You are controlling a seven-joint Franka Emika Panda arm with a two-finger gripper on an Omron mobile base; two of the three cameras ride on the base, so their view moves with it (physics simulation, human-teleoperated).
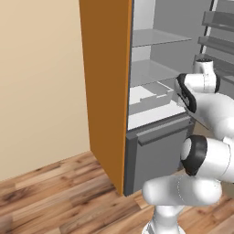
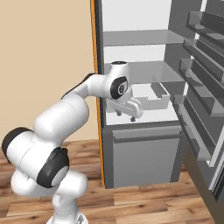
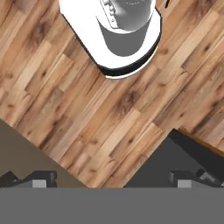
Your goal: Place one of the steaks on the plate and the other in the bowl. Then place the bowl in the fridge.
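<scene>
Claw (image 2: pixel 126 114) released, empty, by open fridge (image 2: pixel 144 65) — no bowl in view to grab.

Glossy white rounded arm (image 2: pixel 57 118) segments, black joint bands, dark disc cap, small dark fingertips (image 3: pixel 183 178)

The fridge (image 2: pixel 144 87) is standing open on the floor (image 1: pixel 55 192), with the cabinet panel (image 1: pixel 107 87) at its left and the hand (image 2: pixel 126 114) hanging before its shelves (image 2: pixel 144 70).
</scene>
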